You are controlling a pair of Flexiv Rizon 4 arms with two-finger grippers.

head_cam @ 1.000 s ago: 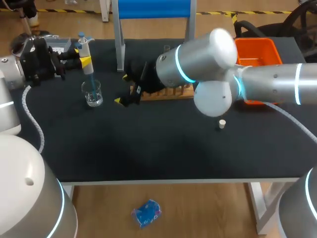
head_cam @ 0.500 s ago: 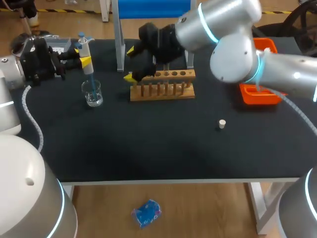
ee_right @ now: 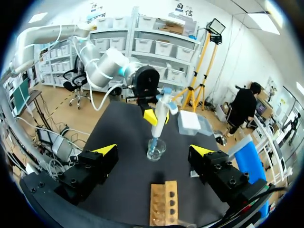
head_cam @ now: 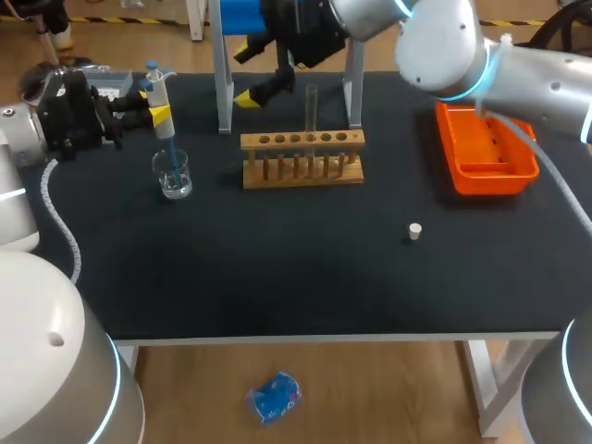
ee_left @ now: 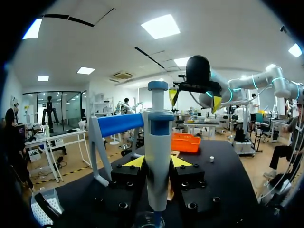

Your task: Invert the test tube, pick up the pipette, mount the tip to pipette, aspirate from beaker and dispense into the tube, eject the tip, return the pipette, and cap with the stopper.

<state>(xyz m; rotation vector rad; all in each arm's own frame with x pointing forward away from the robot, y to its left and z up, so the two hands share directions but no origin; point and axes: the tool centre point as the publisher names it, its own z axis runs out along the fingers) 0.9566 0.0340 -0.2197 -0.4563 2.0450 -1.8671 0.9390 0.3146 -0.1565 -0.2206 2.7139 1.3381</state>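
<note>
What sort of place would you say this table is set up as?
Probably a mock chemistry-lab bench: a pipette reaching into a glass beaker, and a wooden rack holding a test tube.

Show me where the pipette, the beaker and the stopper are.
pipette [head_cam: 159,94], head view, on its upper body.
beaker [head_cam: 173,176], head view, on its glass wall.
stopper [head_cam: 415,230], head view, on its top.

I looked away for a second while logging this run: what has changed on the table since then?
The right gripper, open and empty, rose from beside the wooden rack and drew away toward the table's far edge, uncovering the rack and the upright test tube. The left gripper, pipette, beaker and stopper stayed put.
</note>
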